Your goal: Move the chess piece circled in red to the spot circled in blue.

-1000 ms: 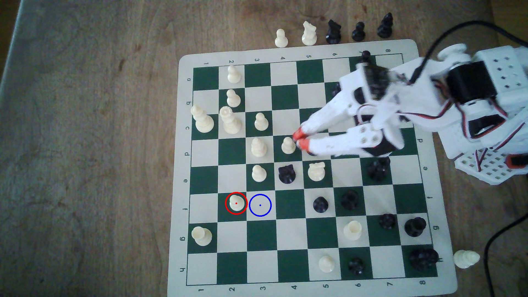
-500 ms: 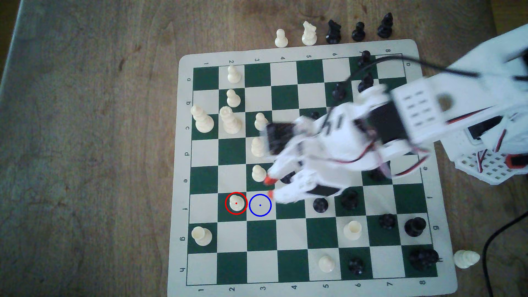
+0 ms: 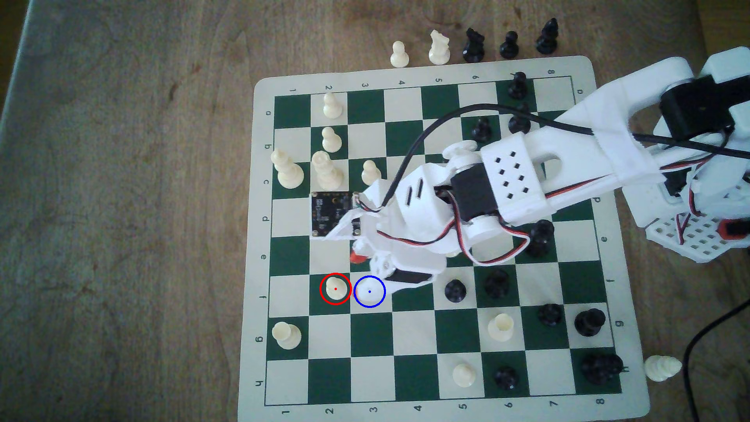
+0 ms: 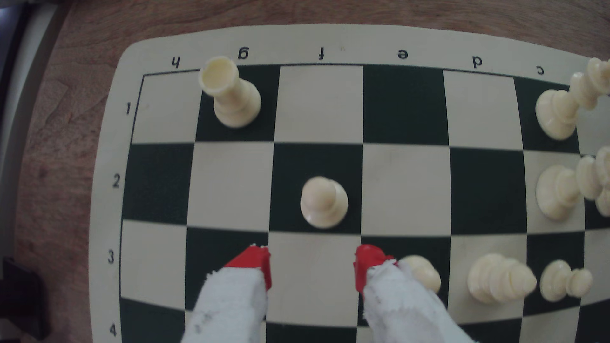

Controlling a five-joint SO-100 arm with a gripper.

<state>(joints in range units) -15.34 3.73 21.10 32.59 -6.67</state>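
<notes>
Wrist view: gripper (image 4: 312, 267) is partly open, empty, short of the pawn (image 4: 324, 202), probably light, rigid, slick; pinch its neck.

Cream pawn (image 3: 336, 289) upright beside spot (image 3: 375, 298)

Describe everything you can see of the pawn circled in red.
The chess piece is a short cream-white pawn that looks like smooth plastic, with a round ball head, a narrow neck and a flared round base. It stands upright near the middle of dark green square f2, ringed in red in the exterior view. Nothing touches it. The end effector is open, its red-tipped fingers apart over the neighbouring light square f3, short of the pawn.
</notes>
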